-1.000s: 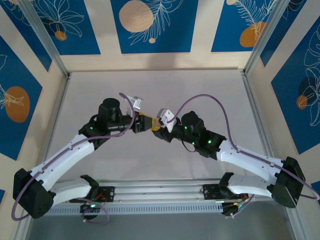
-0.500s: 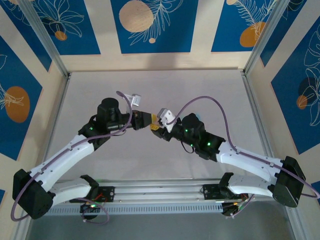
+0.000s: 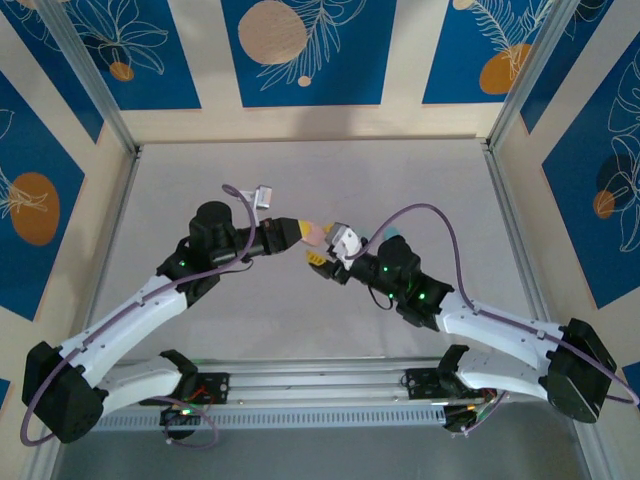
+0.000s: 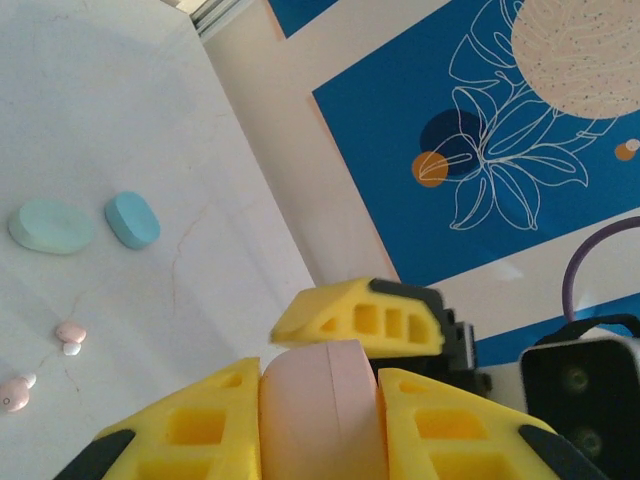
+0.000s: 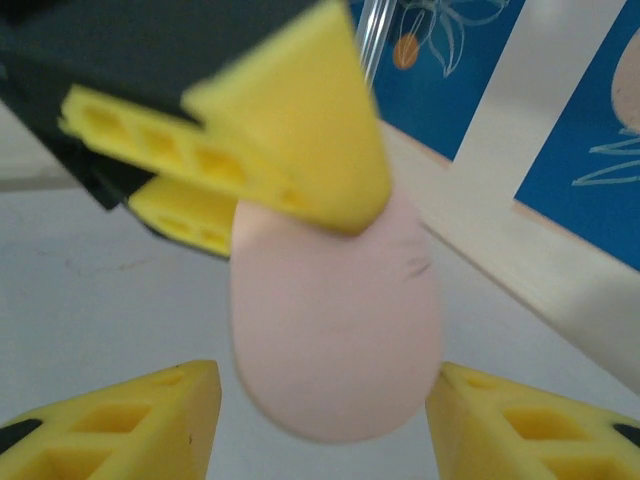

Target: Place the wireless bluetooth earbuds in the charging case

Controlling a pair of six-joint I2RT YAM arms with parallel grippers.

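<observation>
The pink charging case [image 4: 320, 410] is lifted above the table, and my left gripper [image 4: 320, 400] is shut on its sides. In the top view the case [image 3: 316, 233] sticks out of the left gripper [image 3: 300, 233] toward the right arm. My right gripper [image 5: 325, 420] stands open, one yellow finger on either side of the case [image 5: 335, 320] with a gap on both sides. One right finger [image 4: 360, 320] shows just behind the case. Two tiny pink earbuds [image 4: 70, 333] [image 4: 12, 392] lie on the table far below. The case looks closed.
A pale mint case [image 4: 50, 226] and a light blue case [image 4: 132, 220] lie side by side on the table beyond the pink buds. Blue patterned walls [image 3: 300, 50] enclose the white table on three sides.
My left gripper has shut on the pink case. My right gripper has opened and drawn back a little, no longer pressing the case.
</observation>
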